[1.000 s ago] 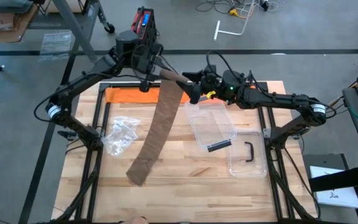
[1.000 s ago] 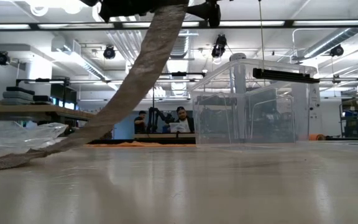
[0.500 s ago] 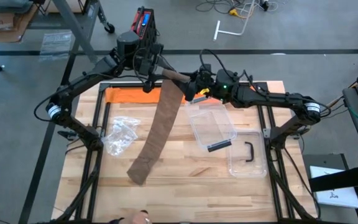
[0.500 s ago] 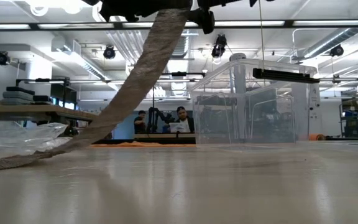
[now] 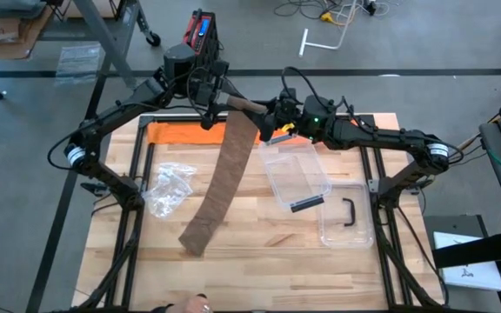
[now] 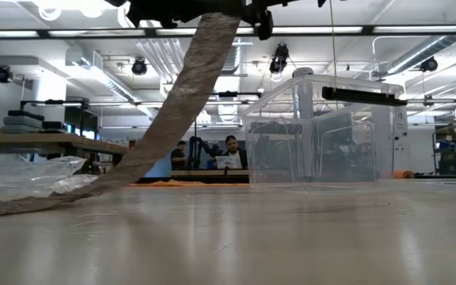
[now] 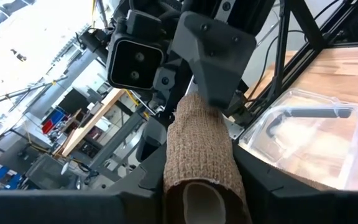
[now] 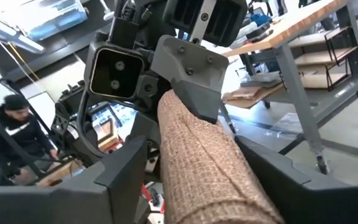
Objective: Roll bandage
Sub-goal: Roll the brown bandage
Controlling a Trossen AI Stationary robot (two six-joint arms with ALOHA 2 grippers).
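Since a sec ago the right hand point(image 5: 268, 116) has moved in from beside the roll point(image 5: 243, 106) & its fingers are closing round the roll's end; contact looks made or nearly, though whether it's a firm grip can't be told yet. The left hand point(image 5: 213, 97) stays clamped on the other end. So the bandage point(image 5: 220, 183) roll hangs between both hands, above the desk's point(image 5: 259, 243) far edge. Likely meaning: a regrasp so one hand can turn the roll & wind more on.

The loose tail has crept up a bit; it drapes from the roll down to the desk, end lying near the front-left, beside a crumpled clear plastic bag point(image 5: 168, 187).

Bandage: tan-brown, woven, coarse crepe weave, flat strip; the roll is a tight cylinder w/ a hollow core point(image 7: 199, 205). Clear plastic box point(image 5: 296, 172) is rigid, glossy; its lid point(image 5: 346, 216), w/ black handle, lies beside it. Desk is pale wood planks. Orange cloth point(image 5: 185, 132) at the far edge.
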